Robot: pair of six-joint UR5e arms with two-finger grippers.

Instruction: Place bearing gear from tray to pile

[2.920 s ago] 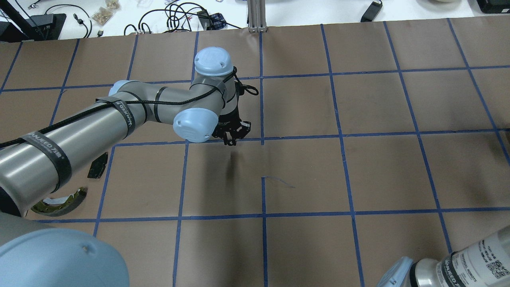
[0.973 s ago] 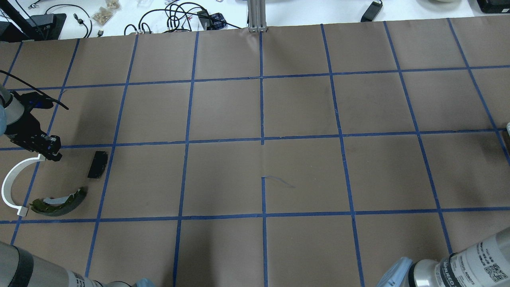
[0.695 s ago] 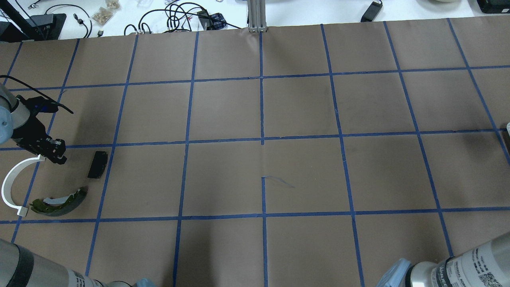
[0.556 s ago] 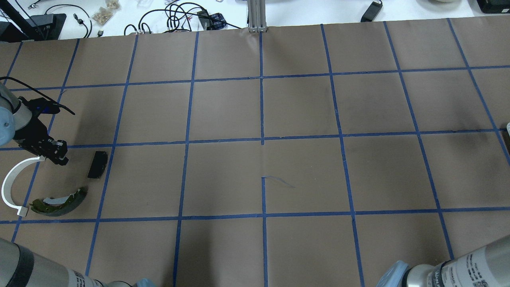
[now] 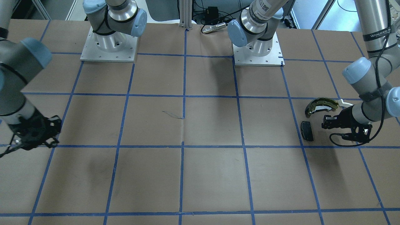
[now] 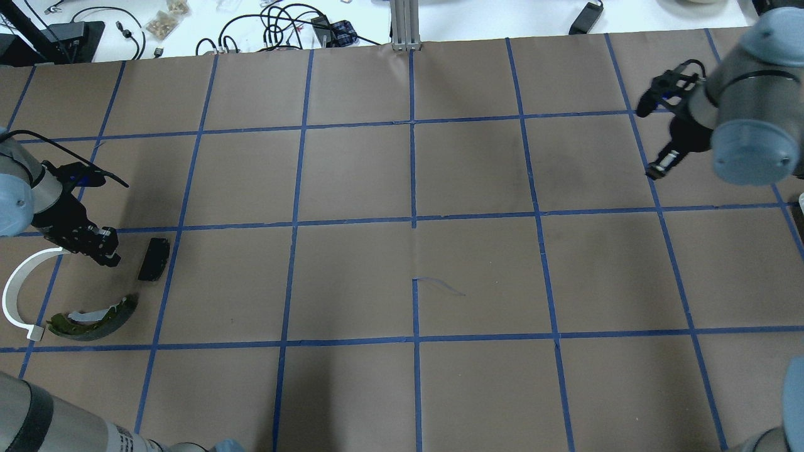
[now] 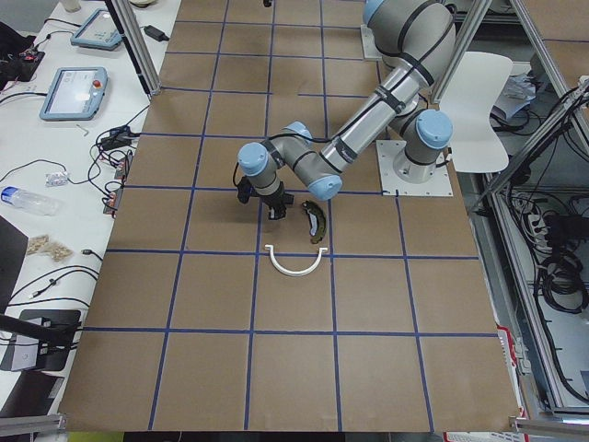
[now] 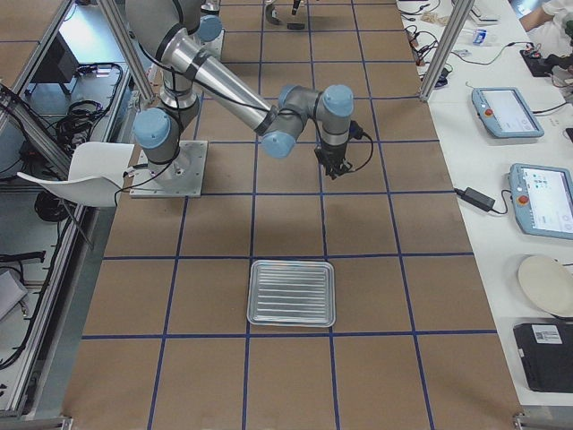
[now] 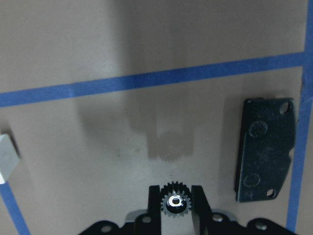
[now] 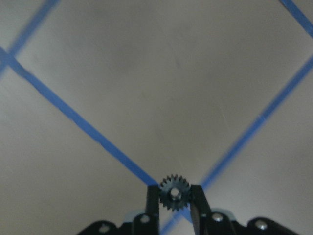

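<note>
**Desk:** Where's the gear right now?

**Me:** I've got one bearing gear [image 9: 175, 200] clamped across its teeth in the left fingers [image 9: 155, 208]. It's hanging over the tabletop [image 6: 352, 282] at the pile [image 6: 94, 317], just beside the black pad [image 9: 266, 149]. The white arc [image 7: 294, 267] and the brake shoe [image 5: 320, 104] are near. The right fingers [image 10: 195, 203] are pinching a second gear [image 10: 174, 192] at the far side, well apart from the pile. The tray [image 8: 292, 263] looks empty.

**Desk:** What worries you from here?

**Me:** Mostly the drop. The shadow under the left gear tells me it's off the surface, so if I let go from there I'd expect it to bounce or roll out of the pile. If I go lower, a finger could nudge the pad. The second gear has the whole tabletop to cross, and it's only held by its teeth, so a quick swing might shake it loose
</note>
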